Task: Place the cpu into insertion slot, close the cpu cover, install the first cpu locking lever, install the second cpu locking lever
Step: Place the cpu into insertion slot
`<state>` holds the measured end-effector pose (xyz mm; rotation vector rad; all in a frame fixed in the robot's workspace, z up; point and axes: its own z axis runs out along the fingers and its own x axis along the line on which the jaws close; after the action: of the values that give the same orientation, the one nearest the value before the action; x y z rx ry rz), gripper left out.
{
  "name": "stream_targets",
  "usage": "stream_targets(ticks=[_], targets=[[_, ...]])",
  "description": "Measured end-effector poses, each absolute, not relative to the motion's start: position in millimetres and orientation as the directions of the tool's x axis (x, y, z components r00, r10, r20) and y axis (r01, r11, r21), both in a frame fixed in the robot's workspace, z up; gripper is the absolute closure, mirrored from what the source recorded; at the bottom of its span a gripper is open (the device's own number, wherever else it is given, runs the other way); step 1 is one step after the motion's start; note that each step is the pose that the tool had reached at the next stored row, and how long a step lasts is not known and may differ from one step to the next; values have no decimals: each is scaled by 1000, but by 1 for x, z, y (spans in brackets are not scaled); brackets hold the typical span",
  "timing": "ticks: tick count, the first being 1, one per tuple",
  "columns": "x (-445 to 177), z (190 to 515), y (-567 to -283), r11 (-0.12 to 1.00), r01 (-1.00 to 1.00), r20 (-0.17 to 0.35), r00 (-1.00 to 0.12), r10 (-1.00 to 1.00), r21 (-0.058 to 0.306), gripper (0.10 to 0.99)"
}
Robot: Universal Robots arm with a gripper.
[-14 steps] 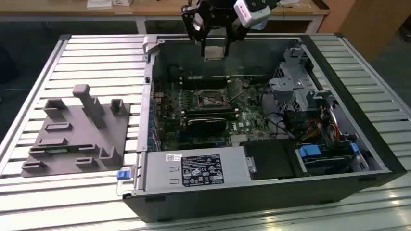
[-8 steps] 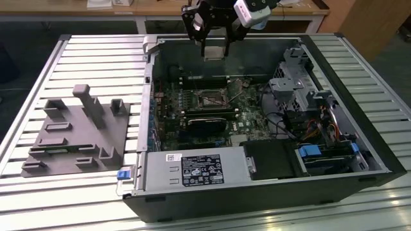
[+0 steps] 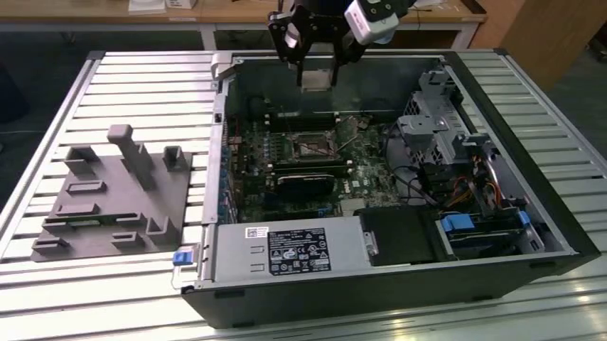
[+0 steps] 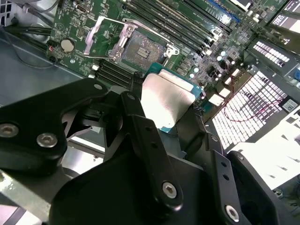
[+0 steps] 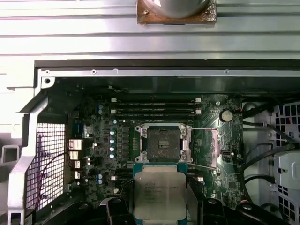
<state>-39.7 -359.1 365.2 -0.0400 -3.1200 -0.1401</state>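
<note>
My gripper (image 3: 316, 79) hangs over the far side of the open computer case (image 3: 559, 234), above the green board. It is shut on the cpu (image 5: 159, 194), a flat square chip with a pale grey face, held by its edges between two black fingers (image 4: 136, 119). In the second wrist view the cpu (image 4: 166, 101) tilts toward the board. The insertion slot (image 5: 163, 143) lies below the chip, its dark centre bare. Its cover (image 4: 105, 37) is swung open to one side, and the thin wire levers (image 5: 201, 129) stand off the slot (image 3: 313, 149).
Black memory slots (image 5: 157, 108) run beside the slot. A long black card (image 3: 305, 181) lies on its near side. The white-labelled power supply (image 3: 284, 250) fills the case's front, with a drive cage and cables (image 3: 446, 135) on the exterior view's right. A grey fixture block (image 3: 114, 195) sits outside.
</note>
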Motion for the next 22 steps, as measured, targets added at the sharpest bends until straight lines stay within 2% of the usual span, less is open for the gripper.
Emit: stream_targets(ticks=[22], targets=[[-40,339,-359,996,26,19,-1000,25,89,549]])
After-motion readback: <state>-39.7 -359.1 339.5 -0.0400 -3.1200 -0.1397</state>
